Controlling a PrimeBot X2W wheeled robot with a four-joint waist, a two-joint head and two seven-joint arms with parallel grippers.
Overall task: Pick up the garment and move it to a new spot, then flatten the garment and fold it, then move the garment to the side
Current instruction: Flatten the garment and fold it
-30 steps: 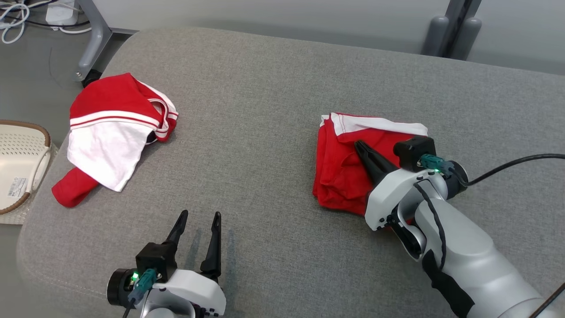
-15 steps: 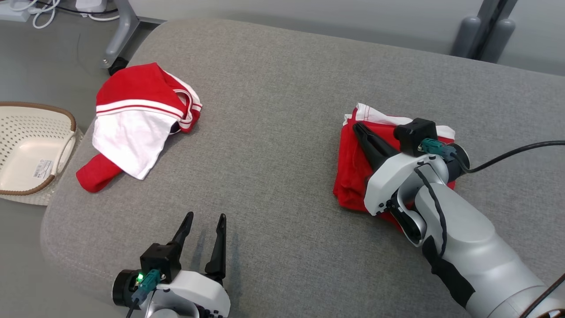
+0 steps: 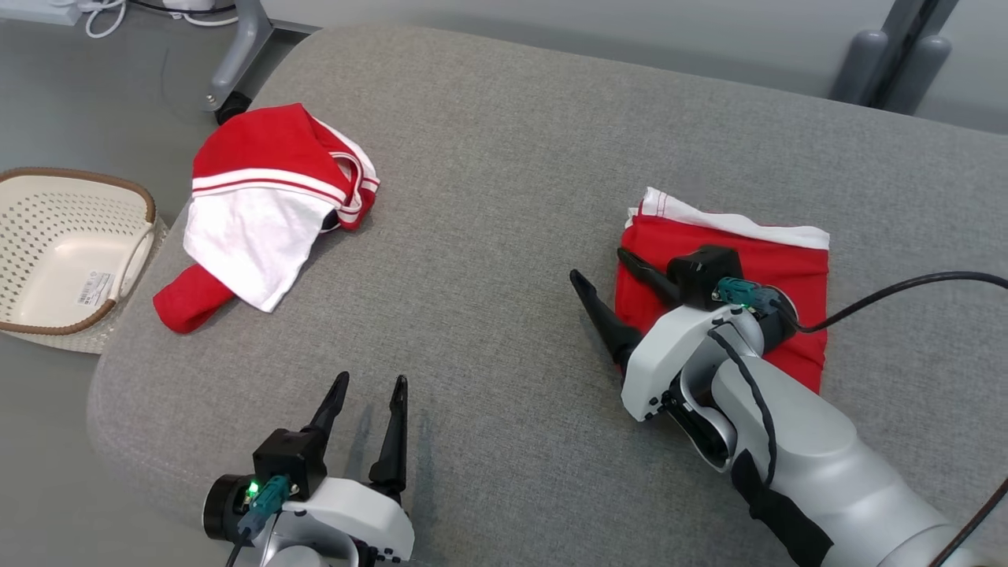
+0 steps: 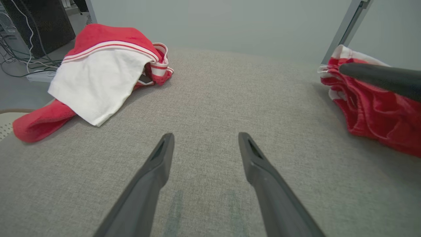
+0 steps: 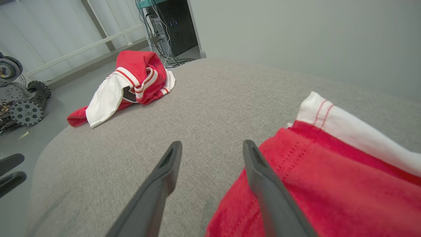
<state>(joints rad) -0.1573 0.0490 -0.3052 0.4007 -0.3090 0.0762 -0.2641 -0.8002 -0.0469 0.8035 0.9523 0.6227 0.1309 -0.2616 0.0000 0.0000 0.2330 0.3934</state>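
Most of the task seems done: the folded red garment [image 3: 776, 264] lies flat on the grey surface [image 3: 488, 197], its edge under one finger of the right pincer [image 3: 598, 265], whose fingers stand apart, as do those of the left pincer [image 3: 370, 379], so little remains.

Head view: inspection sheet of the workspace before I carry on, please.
Surface: grey padded top, even.
Job's things: folded red garment flat at right, white band at far edge.
Clutter: crumpled red-and-white garment, far left.
Grippers: left gripper open over the padded top; right gripper open, one finger over the folded garment's edge, gripping nothing.
Cables: black cable at right wrist; white cables on floor.
Surroundings: cream basket on floor, left.
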